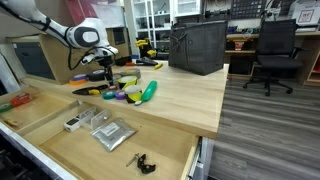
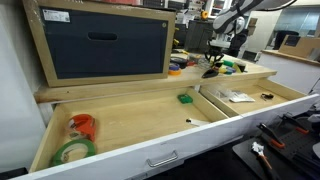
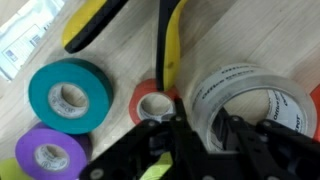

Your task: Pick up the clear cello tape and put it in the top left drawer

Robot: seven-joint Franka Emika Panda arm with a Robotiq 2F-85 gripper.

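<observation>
- The clear cello tape (image 3: 228, 80) lay flat on the worktop (image 3: 110, 40), near coloured rolls (image 3: 70, 98).
- It looked a light, stiff, slick ring, best pinched across its wall.
- The tool (image 3: 205, 135) straddled that wall with its jaws drawn near; whether it gripped could not be told.

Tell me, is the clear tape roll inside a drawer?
No, the clear tape roll lies on the wooden tabletop, near a teal roll.

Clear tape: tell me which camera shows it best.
The wrist view: the clear tape fills the frame's right, its wall between the tool's fingers. Both exterior views show only a small colourful cluster under the tool; the roll cannot be made out.
</observation>
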